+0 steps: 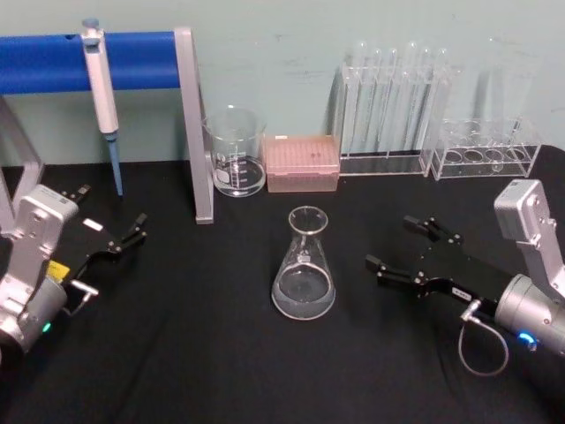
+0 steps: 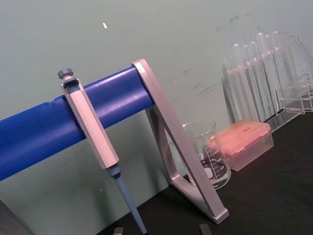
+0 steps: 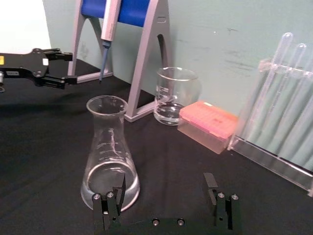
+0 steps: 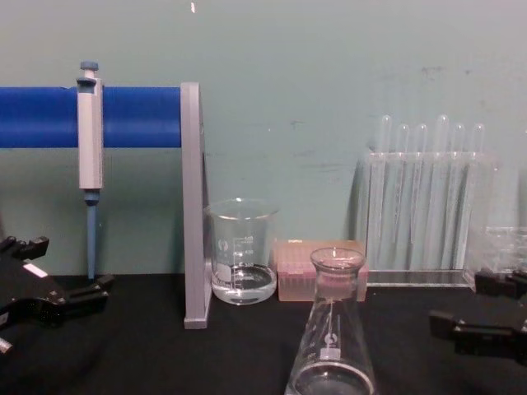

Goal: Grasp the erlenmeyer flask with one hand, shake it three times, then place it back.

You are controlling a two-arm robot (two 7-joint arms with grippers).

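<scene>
Erlenmeyer flask (image 1: 304, 265): stood upright mid-table (image 1: 177, 353), untouched, its neck left free for grasping. Right gripper (image 1: 390, 242): held spread near the flask, opening turned toward it, judged ready for the approach. Left gripper (image 1: 124, 237): parked spread, well apart at the left.

Nothing is legible. The erlenmeyer flask (image 4: 331, 329) bears a small white label. The beaker (image 4: 241, 251) behind it has white graduations, equally unreadable.

A pale green wall (image 4: 313, 66) with a few dark scuff marks stands right behind the table (image 1: 194, 353), which has a black top. The light is even.
</scene>
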